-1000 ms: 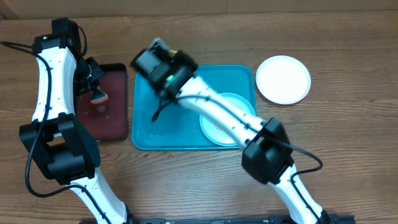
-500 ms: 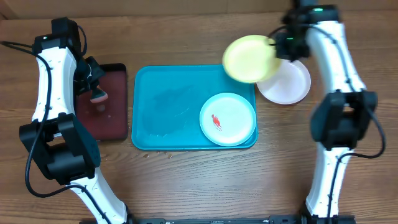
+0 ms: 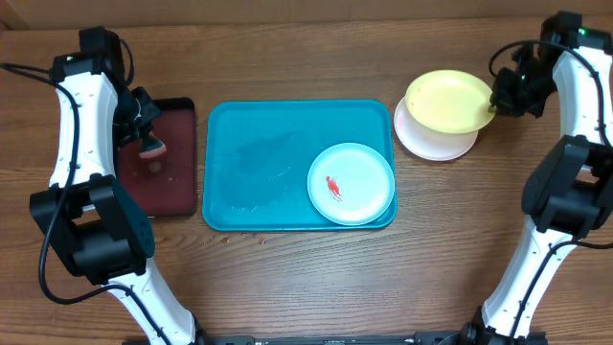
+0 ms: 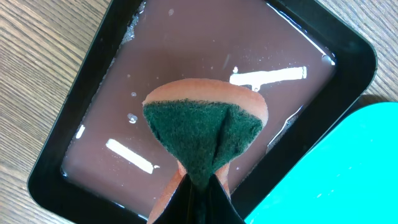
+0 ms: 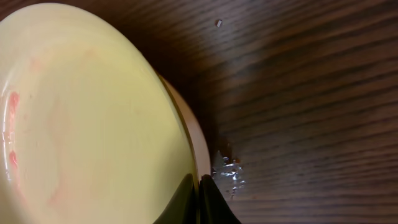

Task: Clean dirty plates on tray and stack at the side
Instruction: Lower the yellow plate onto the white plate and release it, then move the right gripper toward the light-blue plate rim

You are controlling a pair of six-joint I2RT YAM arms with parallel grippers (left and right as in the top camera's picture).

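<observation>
Fingers of the right gripper (image 3: 494,99) are closed tight on the rim of the yellow-green plate (image 3: 442,100); the right wrist view shows both tips pinching that edge with no gap.

What has changed: a second ago this arm was reaching across the turquoise tray (image 3: 259,120). Half a second ago it held the plate in the air over the tray's far right corner. Now the plate hangs over the white plate (image 3: 433,147), which lies on the table just right of that corner. The plate looks tilted, and I cannot tell whether its low side touches the white one yet. It is not yet released.

For the task, this reads as the second plate arriving at the stack. Faint pink streaks show on its face in the wrist view, so the wipe may not be perfect. Only the pale mint-blue plate (image 3: 366,190) is left on the tray, in its near right part, with a red smear (image 3: 332,186) unwiped.

The left gripper (image 4: 200,190) has not moved over the same second. It is clamped shut on the sponge (image 4: 202,134), green scouring face towards the camera, above the wet maroon tray (image 4: 186,50) just left of the turquoise tray.
</observation>
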